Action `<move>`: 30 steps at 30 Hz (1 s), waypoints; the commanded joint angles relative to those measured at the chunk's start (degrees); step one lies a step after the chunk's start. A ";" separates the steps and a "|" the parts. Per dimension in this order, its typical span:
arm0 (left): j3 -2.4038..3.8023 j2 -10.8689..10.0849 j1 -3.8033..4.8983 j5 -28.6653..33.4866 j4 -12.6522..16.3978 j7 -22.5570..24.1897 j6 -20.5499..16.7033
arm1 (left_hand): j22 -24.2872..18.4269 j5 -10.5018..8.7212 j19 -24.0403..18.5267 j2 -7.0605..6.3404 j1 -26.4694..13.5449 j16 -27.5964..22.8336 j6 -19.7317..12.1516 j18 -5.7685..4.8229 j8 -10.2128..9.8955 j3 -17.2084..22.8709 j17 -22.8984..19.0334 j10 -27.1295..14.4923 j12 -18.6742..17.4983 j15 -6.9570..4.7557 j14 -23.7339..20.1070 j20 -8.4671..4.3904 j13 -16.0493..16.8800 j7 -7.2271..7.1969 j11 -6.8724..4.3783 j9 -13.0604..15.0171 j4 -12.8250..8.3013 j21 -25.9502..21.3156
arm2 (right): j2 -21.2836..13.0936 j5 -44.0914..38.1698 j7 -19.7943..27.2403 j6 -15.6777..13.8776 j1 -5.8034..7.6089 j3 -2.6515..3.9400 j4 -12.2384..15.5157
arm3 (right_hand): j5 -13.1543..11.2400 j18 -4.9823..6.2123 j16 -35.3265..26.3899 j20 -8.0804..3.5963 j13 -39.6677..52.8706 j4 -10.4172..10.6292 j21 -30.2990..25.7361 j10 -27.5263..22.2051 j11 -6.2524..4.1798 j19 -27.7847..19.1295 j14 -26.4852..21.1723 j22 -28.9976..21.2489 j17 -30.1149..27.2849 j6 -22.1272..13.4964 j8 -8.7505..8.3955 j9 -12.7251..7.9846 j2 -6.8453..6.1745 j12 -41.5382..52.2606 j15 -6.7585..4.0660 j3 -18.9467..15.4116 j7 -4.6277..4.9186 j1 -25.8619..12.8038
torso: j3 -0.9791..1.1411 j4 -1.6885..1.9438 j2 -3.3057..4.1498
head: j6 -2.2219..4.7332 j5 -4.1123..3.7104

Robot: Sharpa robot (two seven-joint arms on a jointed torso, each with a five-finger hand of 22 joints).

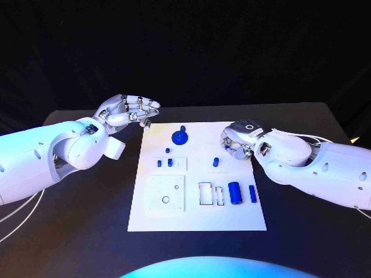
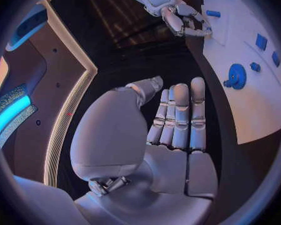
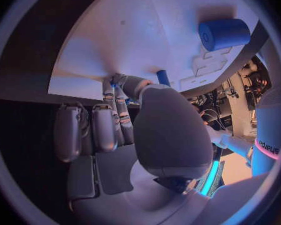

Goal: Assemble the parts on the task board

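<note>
The right hand [image 1: 238, 141] is hanging over the right edge of the task board [image 1: 198, 217], fingers curled downward. In the right wrist view its fingertips [image 3: 118, 80] are closing on a small blue piece [image 3: 162, 77] at the board's surface; whether that piece is actually gripped or merely touched, I cannot tell. The posture suggests a pick or a seating action at that edge.

The left hand [image 1: 128, 110] is idling just off the board's far left corner, above the black table [image 1: 85, 220]. The left wrist view shows its fingers [image 2: 181, 117] lying straight and together, palm bare, holding nothing; it appears to be standing clear so as not to obstruct the work.

On the board, a blue gear [image 1: 179, 137] is sitting near the far edge. Small blue pegs [image 1: 164, 163] are standing mid-board, and a blue cylinder [image 1: 234, 192] with a thinner blue bar [image 1: 253, 193] beside it is lying nearer the robot, next to recessed slots [image 1: 206, 193]. Assembly appears to be at an early stage.
</note>
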 commanded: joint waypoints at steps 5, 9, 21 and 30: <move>0.06 0.08 0.06 -0.22 -0.12 0.46 0.21 | -0.14 -0.01 0.22 0.56 0.29 -0.30 0.03 0.42 0.08 -0.23 -0.09 -0.55 -0.14 0.06 -0.09 0.13 -0.10 0.06 0.03 0.09 -0.07 -0.42 | -0.80 -1.34 -1.53 -5.48 -0.15 -0.07 0.84 | -0.45 -0.61 0.29 0.00 1.66 -1.80 0.31 3.46 -2.99 0.48 2.62 3.59 -0.14 0.51 0.25 0.11 1.13 0.31 -0.30 1.95 0.06 0.41 | -0.01 -0.06 -0.02 | -0.02 0.02; 0.06 0.11 0.06 -0.22 -0.19 0.48 0.19 | -0.14 -0.01 0.22 0.56 0.29 -0.30 0.03 0.42 0.08 -0.23 -0.09 -0.55 -0.14 0.06 -0.09 0.13 -0.10 0.06 0.03 0.09 -0.07 -0.42 | -1.24 -0.61 -0.90 -8.74 0.05 0.10 1.28 | -0.48 -0.63 0.31 0.00 1.66 -1.81 0.39 3.46 -2.98 0.52 2.62 3.66 -0.11 0.52 0.26 0.11 1.13 0.30 -0.30 1.96 0.06 0.40 | -0.01 -0.04 -0.04 | 0.06 0.00; 0.06 0.15 0.06 -0.22 -0.30 0.43 0.18 | -0.17 -0.02 0.28 0.56 0.27 -0.30 -0.02 0.41 0.06 -0.31 -0.09 -0.58 -0.14 0.07 -0.04 0.13 -0.12 0.10 0.06 0.09 -0.06 -0.45 | -4.19 5.63 3.22 -13.53 0.96 0.64 5.51 | -2.39 -0.66 0.58 0.00 1.79 -2.22 0.56 3.56 -2.96 0.51 2.60 3.91 -0.15 0.58 0.20 0.29 1.21 0.08 -0.29 2.74 0.12 0.22 | -0.03 -0.11 0.02 | 0.27 0.47; 0.06 0.30 0.06 -0.22 -0.19 0.43 0.23 | -0.17 -0.02 0.28 0.56 0.27 -0.30 -0.02 0.41 0.06 -0.31 -0.09 -0.58 -0.14 0.07 -0.04 0.13 -0.12 0.10 0.06 0.09 -0.06 -0.45 | -3.81 8.39 5.57 -14.90 0.60 0.69 10.94 | -2.46 -0.59 0.50 0.00 1.79 -2.27 0.26 3.49 -2.94 0.36 2.57 3.68 -0.29 0.53 0.15 0.30 1.23 0.02 -0.28 2.84 0.15 0.23 | -0.02 -0.08 -0.04 | 0.36 1.14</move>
